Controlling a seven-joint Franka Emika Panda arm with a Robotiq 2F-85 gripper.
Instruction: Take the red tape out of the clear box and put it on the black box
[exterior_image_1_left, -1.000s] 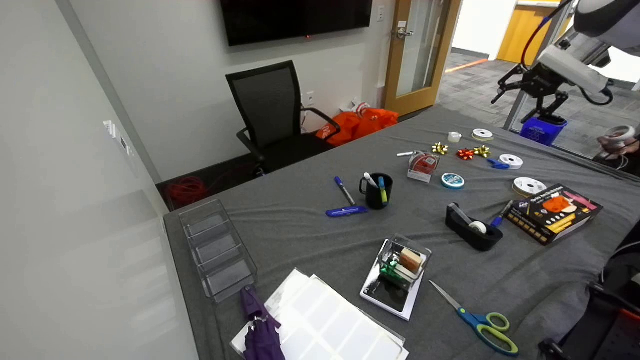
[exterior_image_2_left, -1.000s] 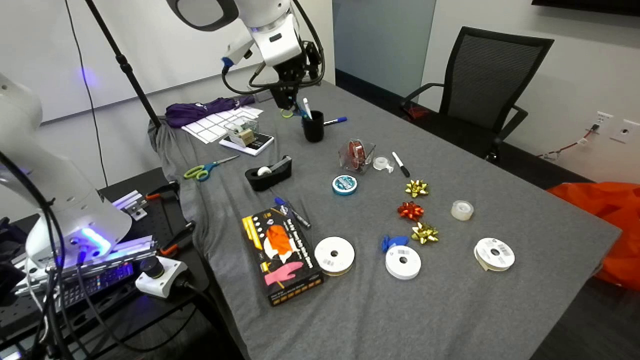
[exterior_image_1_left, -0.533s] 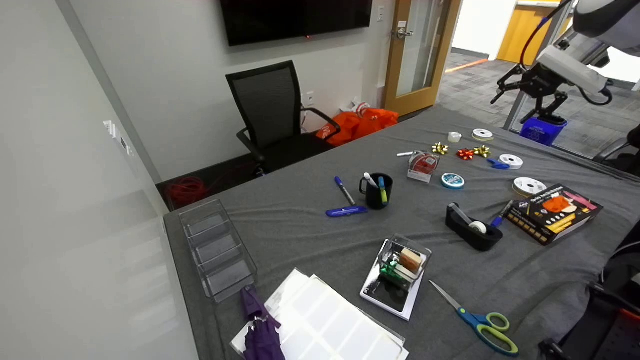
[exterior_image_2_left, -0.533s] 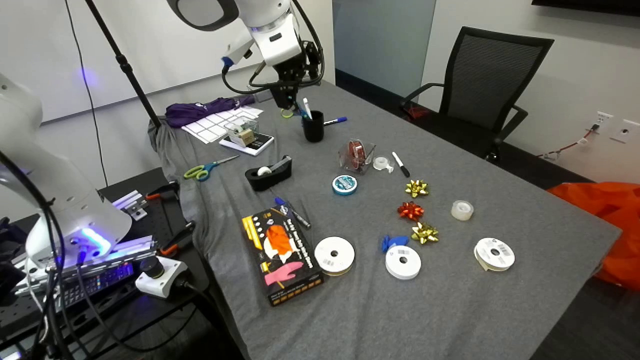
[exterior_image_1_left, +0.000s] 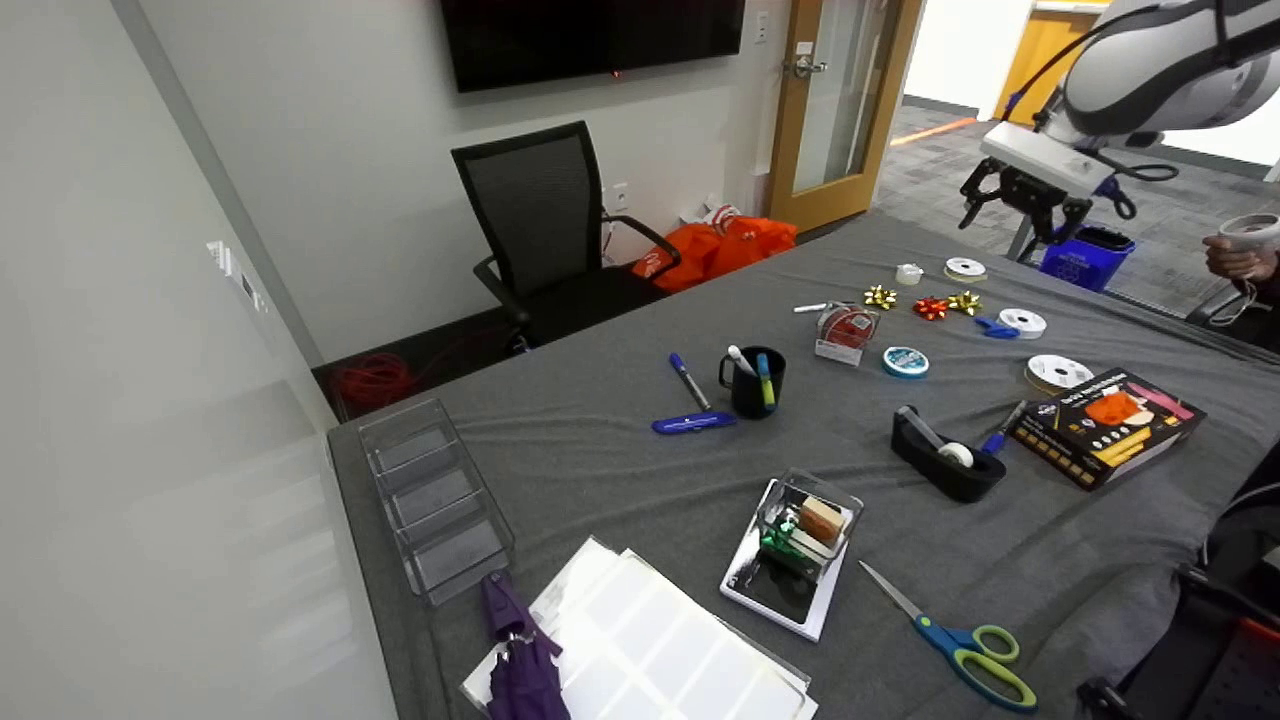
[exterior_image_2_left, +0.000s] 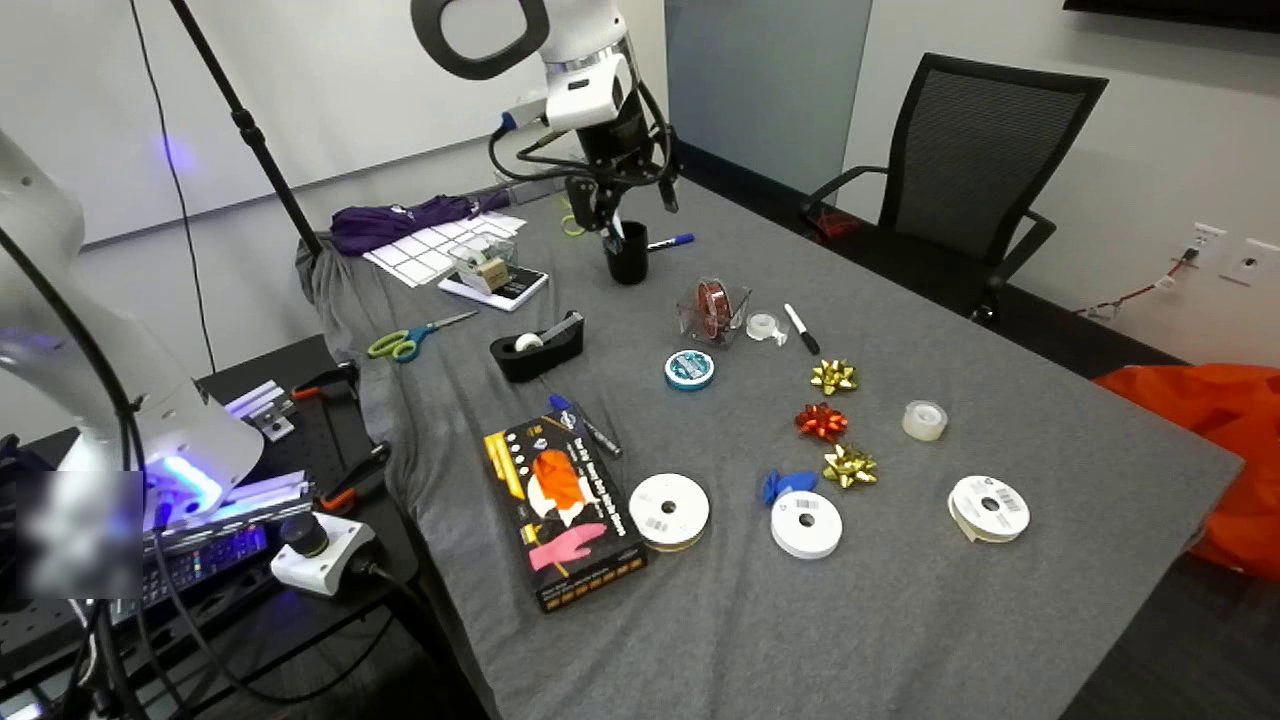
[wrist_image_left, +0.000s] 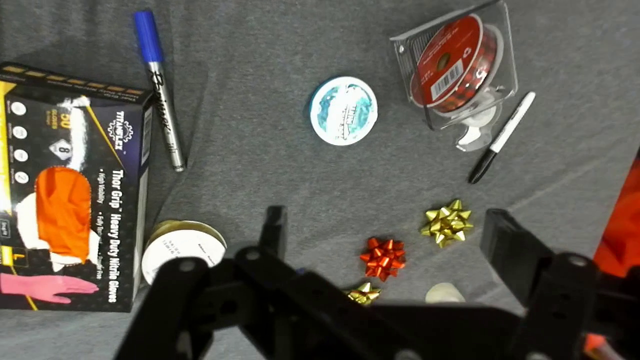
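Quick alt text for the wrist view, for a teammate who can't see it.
A red plaid ribbon spool sits inside a small clear box, upper right. A black nitrile glove box lies at left; the open, empty gripper shows at the bottom.

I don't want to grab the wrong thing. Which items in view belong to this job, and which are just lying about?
For the job:
clear box
red tape, inside that box
black box with gloves pictured on it
hand, open

Just lying about:
turquoise disc
blue-capped marker beside the black box
red bow
tape dispenser
black mug
scissors
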